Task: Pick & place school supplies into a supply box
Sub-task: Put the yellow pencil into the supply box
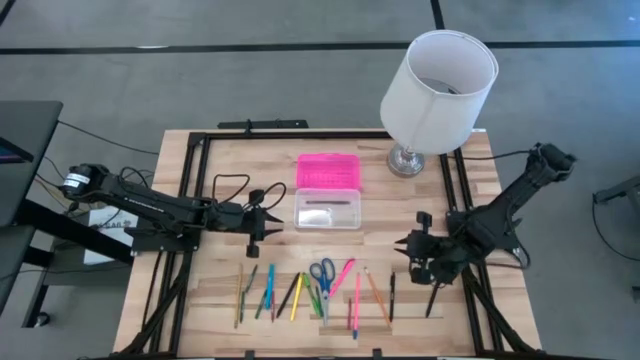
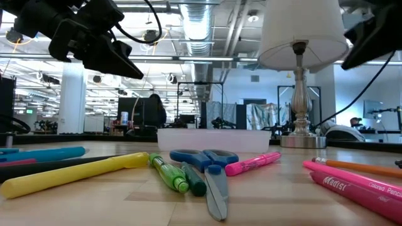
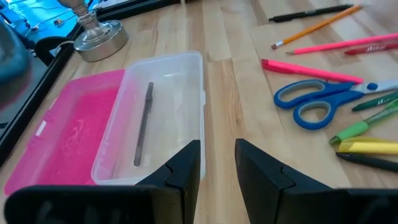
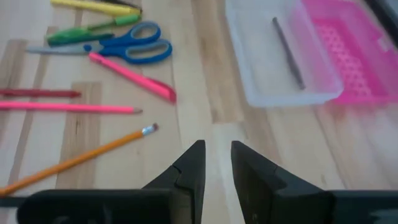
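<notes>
My left gripper hangs over the left part of the table, its two fingers a little apart and holding nothing. Just to its right is the supply box, a see-through tub with its bright pink lid flipped open and lying flat behind it. The box's long side runs left to right, and one dark pencil lies inside along that same line. In front of the box the school supplies lie in a row: yellow, blue, green, pink and orange sticks, mostly pointing from the front edge toward the box, with blue scissors in the middle. My right gripper hangs over the right end of the row, fingers a little apart, empty.
</notes>
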### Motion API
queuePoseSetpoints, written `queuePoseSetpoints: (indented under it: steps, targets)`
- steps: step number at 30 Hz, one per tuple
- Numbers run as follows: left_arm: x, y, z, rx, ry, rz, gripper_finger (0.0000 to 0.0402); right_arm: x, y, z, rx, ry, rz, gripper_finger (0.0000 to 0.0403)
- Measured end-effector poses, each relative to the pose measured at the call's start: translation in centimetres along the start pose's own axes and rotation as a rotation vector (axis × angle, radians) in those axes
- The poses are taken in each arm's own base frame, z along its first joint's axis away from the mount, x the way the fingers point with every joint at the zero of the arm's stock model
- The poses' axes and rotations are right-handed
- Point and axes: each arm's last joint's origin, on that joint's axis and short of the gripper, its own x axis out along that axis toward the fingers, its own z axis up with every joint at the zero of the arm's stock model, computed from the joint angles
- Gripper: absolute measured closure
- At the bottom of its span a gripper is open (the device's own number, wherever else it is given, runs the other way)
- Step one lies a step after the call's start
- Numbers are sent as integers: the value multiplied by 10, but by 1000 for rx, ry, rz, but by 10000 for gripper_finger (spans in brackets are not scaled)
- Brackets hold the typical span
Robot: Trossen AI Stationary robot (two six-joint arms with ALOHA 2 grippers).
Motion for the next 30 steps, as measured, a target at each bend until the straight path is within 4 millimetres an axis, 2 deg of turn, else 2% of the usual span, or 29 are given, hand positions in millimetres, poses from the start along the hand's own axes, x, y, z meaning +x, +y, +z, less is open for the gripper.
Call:
queuePoseSetpoints:
  steps: [4, 12, 15, 20, 27, 30]
  targets:
    - [0, -2, 0, -66, -8, -73, 306, 9, 11, -4, -29, 28, -9, 333]
    - [-3, -15, -9, -417, 120, -171, 306, 30, 25, -12, -93, 79, -50, 333]
    - [-6, -26, -13, -537, 197, -192, 306, 35, 28, -15, -138, 96, -81, 333]
    - [-16, -49, -15, -662, 224, -155, 306, 35, 26, -16, -160, 101, -103, 333]
    - [-31, -83, -23, -745, 251, -124, 306, 27, 20, -11, -141, 38, -133, 333]
    - [-33, -96, -30, -757, 270, -111, 306, 28, 19, -9, -190, 16, -159, 333]
